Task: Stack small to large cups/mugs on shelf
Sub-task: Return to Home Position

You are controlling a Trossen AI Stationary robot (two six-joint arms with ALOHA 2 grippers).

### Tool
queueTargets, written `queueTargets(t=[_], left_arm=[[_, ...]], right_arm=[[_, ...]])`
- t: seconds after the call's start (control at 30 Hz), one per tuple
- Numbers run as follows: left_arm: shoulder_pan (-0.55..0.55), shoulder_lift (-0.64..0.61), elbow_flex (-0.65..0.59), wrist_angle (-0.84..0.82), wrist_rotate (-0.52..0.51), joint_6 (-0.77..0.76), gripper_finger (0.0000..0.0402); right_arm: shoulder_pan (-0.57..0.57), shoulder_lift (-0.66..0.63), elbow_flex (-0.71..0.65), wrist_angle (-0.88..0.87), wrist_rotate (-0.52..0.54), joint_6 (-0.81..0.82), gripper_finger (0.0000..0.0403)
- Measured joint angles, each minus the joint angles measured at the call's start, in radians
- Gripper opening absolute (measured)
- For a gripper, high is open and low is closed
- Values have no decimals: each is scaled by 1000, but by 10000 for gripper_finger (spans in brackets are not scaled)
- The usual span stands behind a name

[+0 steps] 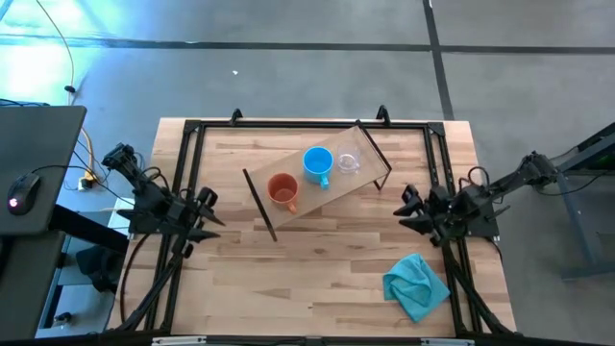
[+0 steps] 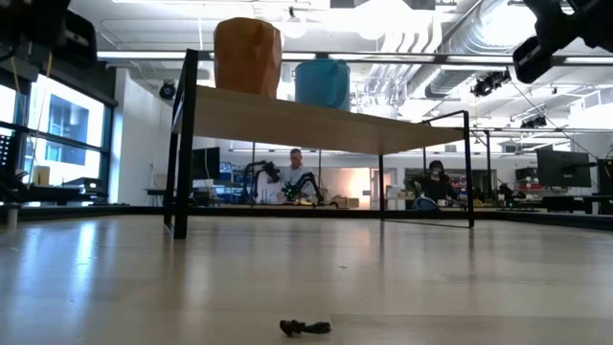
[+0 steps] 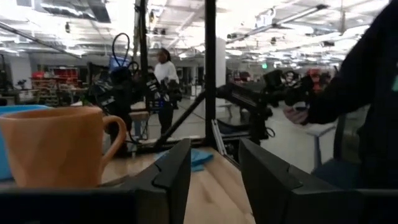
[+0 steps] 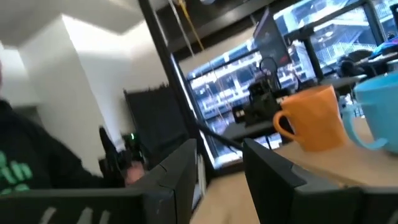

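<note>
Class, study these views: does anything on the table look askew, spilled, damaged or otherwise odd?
The shelf sits slanted across the table, not square to its edges. A teal cloth lies crumpled beside the right arm. A small dark scrap lies loose on the table. Nothing looks spilled.

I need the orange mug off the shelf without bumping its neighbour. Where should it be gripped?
Likely best: pinch the orange mug by its rim from above, on the side facing the left gripper. It stands upright, mouth open, and the blue mug sits close on its other side.
</note>
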Motion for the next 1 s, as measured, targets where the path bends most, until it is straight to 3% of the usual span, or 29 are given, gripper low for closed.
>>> queueTargets(t=[0.37, 0.7, 1.0], left_arm=[[0, 0, 0, -22, 3, 95, 124], [0, 0, 0, -39, -106, 187, 124], [1, 0, 0, 14, -167, 414, 124]], right_arm=[[0, 0, 0, -132, -3, -46, 124], [0, 0, 0, -178, 62, -229, 124], [0, 0, 0, -158, 123, -430, 124]])
